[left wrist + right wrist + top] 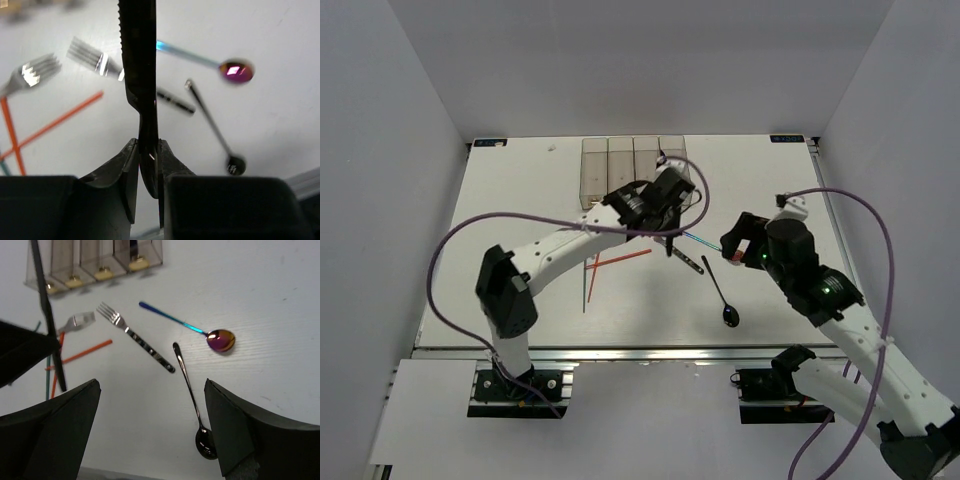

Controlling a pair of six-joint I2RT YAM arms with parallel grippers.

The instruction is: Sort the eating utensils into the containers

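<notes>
Since the left gripper pinched the knife only near its handle end, the blade might have swung and missed the bins. The right gripper gaped empty.

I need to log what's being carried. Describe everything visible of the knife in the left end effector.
The knife is slim, dark and glossy, and looks like metal. It shows faint purple glints and has a serrated edge along its blade. The left end effector is shut on it, pinching its narrow edges, with the blade pointing away from the wrist. In the right wrist view it stands steeply, near upright. It appears to be clear of the table, and only the end effector touches it.
</notes>
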